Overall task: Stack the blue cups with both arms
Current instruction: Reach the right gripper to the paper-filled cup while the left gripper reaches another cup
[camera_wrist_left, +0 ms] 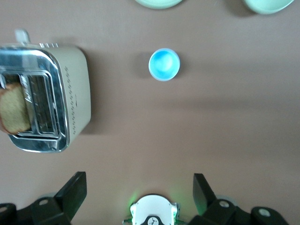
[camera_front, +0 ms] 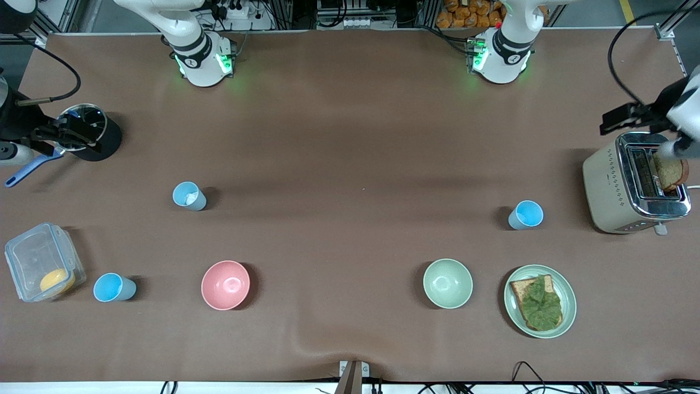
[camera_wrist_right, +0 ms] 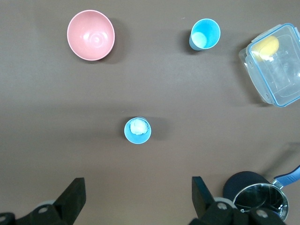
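- Three small light-blue plastic cups, upright and well apart: whitish-inside cup (camera_front: pixel 189 195) toward the right arm's end, second cup (camera_front: pixel 114 288) beside the clear lidded box (camera_front: pixel 44 261), third cup (camera_front: pixel 526 214) near the cream toaster (camera_front: pixel 634 183).
- Likely light, stiff, slick; best pinched across the rim wall.
- Left gripper (camera_wrist_left: pixel 139 191) and right gripper (camera_wrist_right: pixel 138 194) high above the table, fingers spread, holding nothing.
- Pink bowl (camera_front: pixel 225 284) and pale green bowl (camera_front: pixel 447 283) lying between cups, no real obstruction.

Cup (camera_front: pixel 190 196) farther than bowl (camera_front: pixel 225 284), another cup (camera_front: pixel 114 287) beside container (camera_front: pixel 44 262)
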`<action>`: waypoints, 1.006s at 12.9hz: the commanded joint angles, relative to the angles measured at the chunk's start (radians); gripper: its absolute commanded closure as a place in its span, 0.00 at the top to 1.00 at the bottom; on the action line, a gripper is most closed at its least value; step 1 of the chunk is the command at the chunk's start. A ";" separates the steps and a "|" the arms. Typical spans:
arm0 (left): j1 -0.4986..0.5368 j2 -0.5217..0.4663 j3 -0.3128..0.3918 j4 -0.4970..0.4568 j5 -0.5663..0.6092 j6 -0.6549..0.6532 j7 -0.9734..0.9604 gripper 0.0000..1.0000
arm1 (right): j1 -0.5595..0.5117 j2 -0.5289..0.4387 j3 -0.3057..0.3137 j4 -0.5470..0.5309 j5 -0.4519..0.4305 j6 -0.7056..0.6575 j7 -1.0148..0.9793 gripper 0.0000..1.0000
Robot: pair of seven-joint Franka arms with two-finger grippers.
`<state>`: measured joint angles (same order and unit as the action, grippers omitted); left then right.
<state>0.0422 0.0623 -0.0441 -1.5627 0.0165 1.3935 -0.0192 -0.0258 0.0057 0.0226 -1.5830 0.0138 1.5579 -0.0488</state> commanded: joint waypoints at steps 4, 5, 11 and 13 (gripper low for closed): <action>0.058 -0.026 -0.003 -0.334 -0.029 0.359 -0.010 1.00 | 0.014 -0.010 -0.003 -0.014 -0.018 -0.069 0.004 1.00; 0.058 -0.024 -0.003 -0.386 -0.027 0.436 -0.016 1.00 | 0.017 0.003 -0.003 -0.012 -0.018 -0.112 0.006 1.00; 0.045 0.111 -0.008 -0.484 -0.026 0.650 -0.018 1.00 | 0.170 0.164 -0.003 -0.026 -0.020 -0.064 0.085 1.00; 0.041 0.160 -0.011 -0.477 -0.024 0.703 -0.016 1.00 | 0.220 0.210 -0.003 -0.061 -0.031 0.061 0.177 1.00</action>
<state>0.0884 0.1707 -0.0506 -2.0600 0.0063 2.0535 -0.0273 0.1475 0.1678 0.0270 -1.6292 0.0120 1.5436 0.0513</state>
